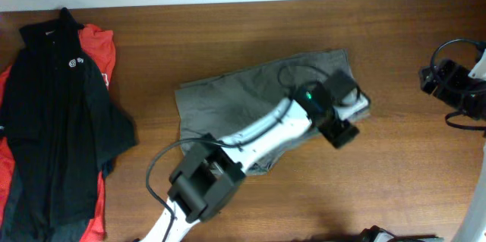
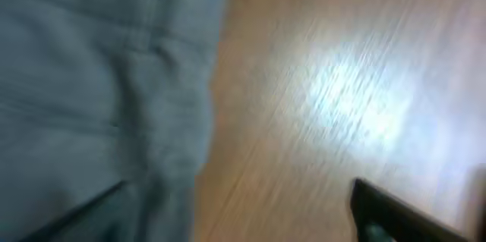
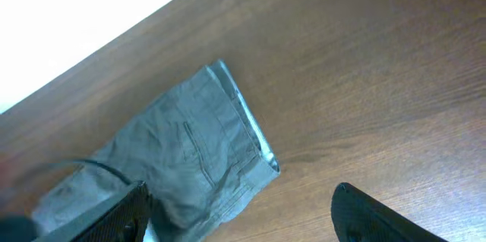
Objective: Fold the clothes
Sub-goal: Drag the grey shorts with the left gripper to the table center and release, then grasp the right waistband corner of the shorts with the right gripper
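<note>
The grey shorts [image 1: 243, 98] lie flat in the middle of the wooden table, with the waistband to the right. My left gripper [image 1: 343, 130] hangs over their right edge. In the blurred left wrist view it [image 2: 235, 223] is open, with one finger over the grey shorts [image 2: 91, 98] and the other over bare wood. My right gripper [image 1: 431, 79] is at the far right of the table, away from the shorts. In the right wrist view it [image 3: 243, 219] is open and empty, and the shorts [image 3: 190, 151] lie beyond it.
A black jacket [image 1: 53, 113] with a small white logo lies on a red garment [image 1: 99, 52] at the table's left end. The left arm [image 1: 250, 136] crosses the shorts from the front edge. Black cables [image 1: 456, 45] loop by the right arm.
</note>
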`<state>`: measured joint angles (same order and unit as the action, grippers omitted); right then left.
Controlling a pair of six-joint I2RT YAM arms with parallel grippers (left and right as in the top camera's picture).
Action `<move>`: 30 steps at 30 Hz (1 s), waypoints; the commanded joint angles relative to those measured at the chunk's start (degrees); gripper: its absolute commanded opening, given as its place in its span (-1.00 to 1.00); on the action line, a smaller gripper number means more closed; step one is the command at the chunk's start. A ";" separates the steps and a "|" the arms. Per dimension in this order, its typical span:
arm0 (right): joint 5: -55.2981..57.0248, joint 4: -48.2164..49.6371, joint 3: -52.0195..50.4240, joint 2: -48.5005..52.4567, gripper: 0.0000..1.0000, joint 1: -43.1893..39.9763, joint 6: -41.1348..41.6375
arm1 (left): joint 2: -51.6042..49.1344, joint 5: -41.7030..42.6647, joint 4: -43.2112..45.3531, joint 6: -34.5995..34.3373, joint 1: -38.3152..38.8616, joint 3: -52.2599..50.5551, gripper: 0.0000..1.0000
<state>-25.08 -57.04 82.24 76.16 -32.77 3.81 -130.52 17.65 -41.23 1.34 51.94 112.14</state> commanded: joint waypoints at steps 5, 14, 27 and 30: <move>-4.42 -0.42 1.36 -0.55 0.61 -0.09 -2.40 | 0.35 10.21 -15.43 -3.13 -16.06 19.76 0.98; -6.69 7.04 1.33 4.24 0.60 11.23 -10.91 | 0.11 9.75 -28.09 -3.32 -37.48 22.95 0.98; -0.70 23.50 1.33 30.03 0.54 18.58 -10.91 | -8.44 9.31 -31.30 1.81 -45.62 22.84 0.85; -1.42 24.46 1.33 33.33 0.54 18.64 -10.93 | -12.13 5.88 -32.61 0.81 -46.01 22.84 0.82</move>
<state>-26.15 -33.58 82.76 106.80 -14.46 -6.48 -138.30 26.30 -72.82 2.15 6.37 134.89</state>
